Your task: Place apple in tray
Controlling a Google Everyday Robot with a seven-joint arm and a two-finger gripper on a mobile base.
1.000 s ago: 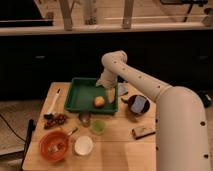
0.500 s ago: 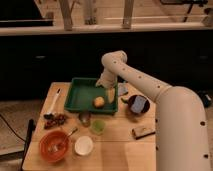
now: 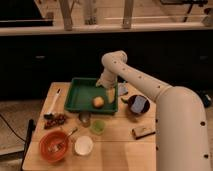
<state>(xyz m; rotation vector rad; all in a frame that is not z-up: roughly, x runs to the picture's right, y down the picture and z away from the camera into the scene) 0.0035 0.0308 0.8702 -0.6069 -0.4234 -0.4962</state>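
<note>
White and thick, the arm reaches over the far right corner of the green tray (image 3: 75, 100), where the gripper (image 3: 104, 83) hangs just above the tray's rim — whether its fingers are parted or closed I cannot tell, though nothing appears to be held in them. The apple (image 3: 98, 102) lies on the tray floor near the tray's middle, apart from the gripper, so the placing looks done; what seems left is only for the arm to draw clear.

Against the earlier frames, the apple sits in the same spot in the tray, and the gripper has not moved. Nearer the front edge stand an orange bowl (image 3: 52, 146), a white cup (image 3: 83, 145) and a small green cup (image 3: 98, 127), unmoved.
</note>
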